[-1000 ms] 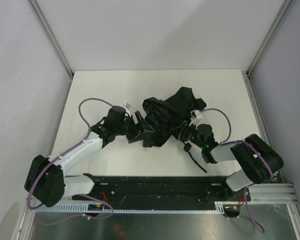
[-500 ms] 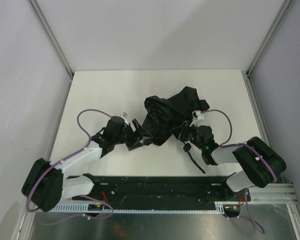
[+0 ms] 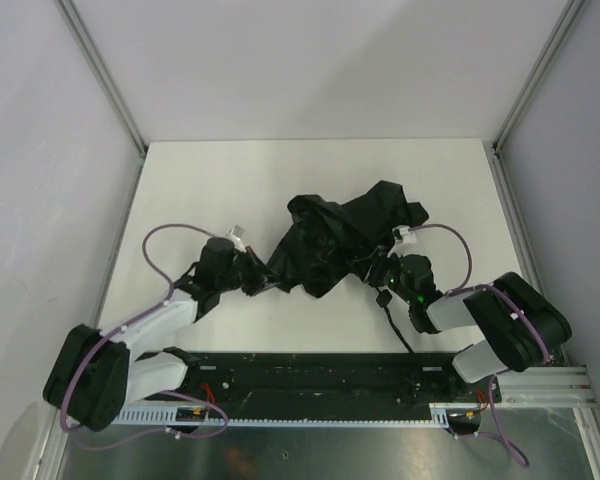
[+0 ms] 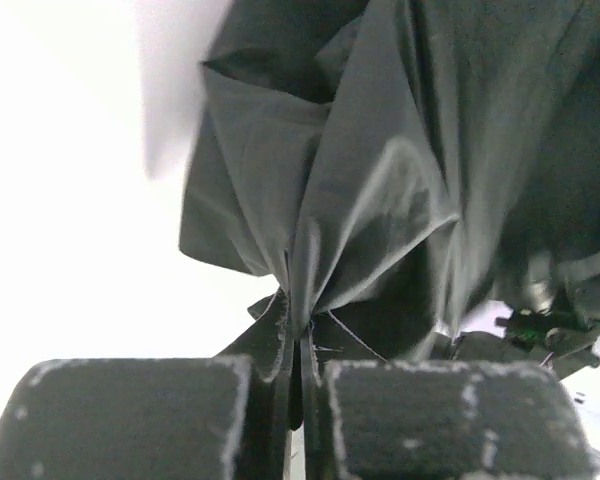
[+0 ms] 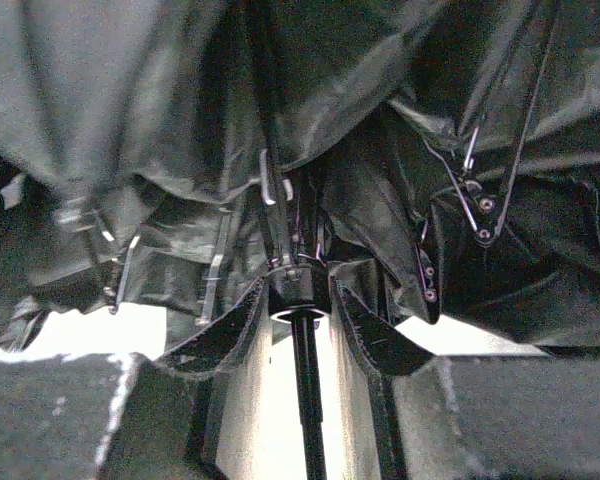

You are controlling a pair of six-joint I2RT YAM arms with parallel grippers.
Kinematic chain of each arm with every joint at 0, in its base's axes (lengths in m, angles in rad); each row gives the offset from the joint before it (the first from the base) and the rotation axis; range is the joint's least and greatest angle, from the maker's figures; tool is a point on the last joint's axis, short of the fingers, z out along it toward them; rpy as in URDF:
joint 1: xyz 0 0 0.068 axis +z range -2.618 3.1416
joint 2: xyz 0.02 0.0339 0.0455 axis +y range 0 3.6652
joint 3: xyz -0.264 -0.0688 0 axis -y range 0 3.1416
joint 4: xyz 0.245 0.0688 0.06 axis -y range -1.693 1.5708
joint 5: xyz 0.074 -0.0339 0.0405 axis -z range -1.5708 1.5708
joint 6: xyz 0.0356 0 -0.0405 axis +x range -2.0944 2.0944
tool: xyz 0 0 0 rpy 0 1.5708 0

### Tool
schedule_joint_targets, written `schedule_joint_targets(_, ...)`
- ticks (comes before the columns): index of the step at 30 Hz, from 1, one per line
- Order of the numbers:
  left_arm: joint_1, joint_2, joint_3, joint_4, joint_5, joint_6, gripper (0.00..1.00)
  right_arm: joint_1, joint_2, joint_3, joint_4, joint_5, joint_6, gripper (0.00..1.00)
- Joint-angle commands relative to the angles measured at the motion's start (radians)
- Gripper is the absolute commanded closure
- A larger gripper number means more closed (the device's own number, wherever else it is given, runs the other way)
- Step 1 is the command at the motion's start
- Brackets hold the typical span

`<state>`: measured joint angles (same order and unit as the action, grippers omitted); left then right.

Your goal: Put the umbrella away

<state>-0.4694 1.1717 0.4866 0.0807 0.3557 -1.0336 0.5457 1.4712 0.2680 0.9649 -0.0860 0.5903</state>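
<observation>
Top external: umbrella (image 3: pixel 335 245) crumpled, half collapsed, centre of bench (image 3: pixel 210 180). Left gripper (image 3: pixel 263 281) pinched tight on fabric fold at canopy's lower-left edge, likely to pull cloth in around ribs. Right gripper (image 3: pixel 376 270) narrow, tips bearing on hub round shaft at lower right, likely anchoring frame. Wrist cord (image 3: pixel 395 325) trails toward bottom edge. Folding not yet done.

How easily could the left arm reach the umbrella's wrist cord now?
Probably not: the left gripper is shut on the umbrella fabric, and the wrist cord lies close by the right gripper.
</observation>
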Motion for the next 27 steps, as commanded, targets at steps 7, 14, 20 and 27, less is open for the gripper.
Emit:
schedule_joint_targets(7,0.066,-0.092,-0.061,-0.154,0.123,0.182,0.61,-0.018,0.118,-0.043,0.209,-0.018,-0.04,1.0)
schedule_joint_targets(14,0.074,-0.358,0.14,-0.336,0.002,0.32,0.23,0.014,0.188,-0.04,0.272,-0.033,-0.021,1.0)
schedule_joint_targets(20,0.077,-0.193,0.439,-0.366,-0.039,0.437,0.02,0.021,0.189,-0.035,0.282,-0.045,-0.009,1.0)
schedule_joint_targets(27,0.067,0.165,0.723,-0.432,-0.052,0.57,0.01,0.022,0.175,-0.023,0.264,-0.062,-0.003,1.0)
